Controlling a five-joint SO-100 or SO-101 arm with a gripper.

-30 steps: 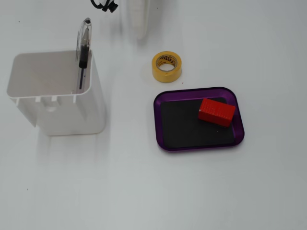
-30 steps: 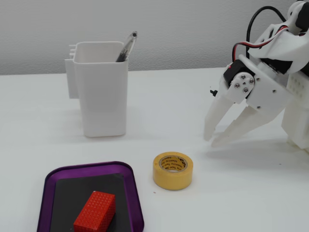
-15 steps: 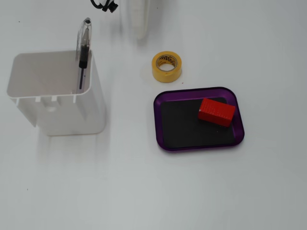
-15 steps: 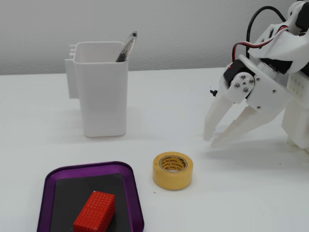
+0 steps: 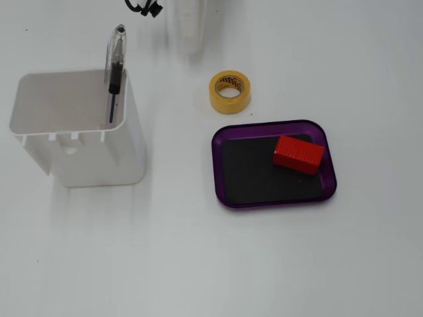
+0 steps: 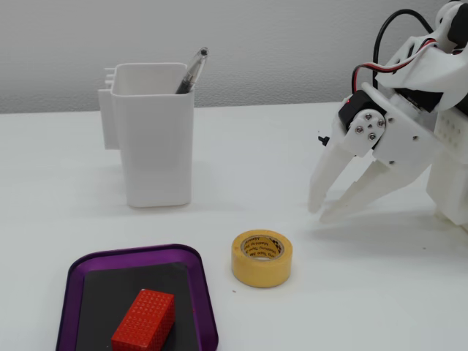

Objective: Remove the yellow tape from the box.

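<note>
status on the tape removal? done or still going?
Looks done: the yellow tape sits on the table outside the purple box, beside its rim in both fixed views. Only the red block is in the box. In hand: nothing; the hand hangs empty, fingers slightly apart, away from the tape. Left: nothing visible for this task.

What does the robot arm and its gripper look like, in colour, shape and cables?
The arm is white plastic. Its gripper has two long white fingers tapering to points. A dark motor block sits at the wrist beside a round white plate with small screws. Red and black cables loop above the wrist. I see no markings.
</note>
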